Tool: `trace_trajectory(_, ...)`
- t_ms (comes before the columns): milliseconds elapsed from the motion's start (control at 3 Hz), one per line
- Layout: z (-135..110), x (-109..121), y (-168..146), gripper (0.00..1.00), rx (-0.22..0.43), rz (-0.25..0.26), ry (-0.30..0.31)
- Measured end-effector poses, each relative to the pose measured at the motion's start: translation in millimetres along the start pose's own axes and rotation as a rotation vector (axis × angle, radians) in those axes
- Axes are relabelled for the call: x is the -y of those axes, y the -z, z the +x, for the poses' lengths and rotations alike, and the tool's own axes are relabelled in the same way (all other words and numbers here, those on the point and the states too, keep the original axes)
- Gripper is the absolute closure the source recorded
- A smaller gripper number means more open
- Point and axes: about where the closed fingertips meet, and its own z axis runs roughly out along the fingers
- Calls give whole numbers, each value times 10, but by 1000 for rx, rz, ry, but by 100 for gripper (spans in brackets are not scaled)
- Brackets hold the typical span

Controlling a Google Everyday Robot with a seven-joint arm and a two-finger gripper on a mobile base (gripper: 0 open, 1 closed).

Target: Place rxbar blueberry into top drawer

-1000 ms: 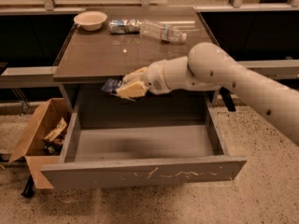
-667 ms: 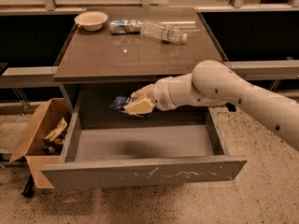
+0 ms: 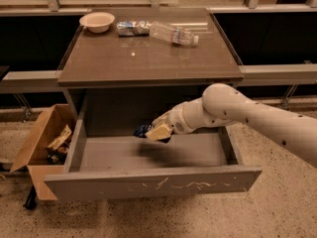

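Note:
The top drawer is pulled wide open below the brown-topped cabinet; its grey front panel is scratched. My gripper reaches in from the right and hangs just above the drawer's floor near the back middle. It is shut on the rxbar blueberry, whose dark navy wrapper sticks out to the left of the pale fingers. The white arm crosses the drawer's right side.
On the cabinet top lie a pale bowl, a crinkly silver-blue packet and a clear plastic bottle. A brown cardboard box with items stands on the floor left of the drawer.
My gripper has moved down from the cabinet's front edge into the open drawer, carrying the bar with it.

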Motion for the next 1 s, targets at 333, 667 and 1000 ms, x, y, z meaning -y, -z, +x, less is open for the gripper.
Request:
trace_trajectory(333,285,126,-172,82,-75,2,-28)
trace_trajectory(667,435,214,-298,59,-127,0,-35)
trace_trajectory(1000,489,261,-364,36,-158,-4,-30)
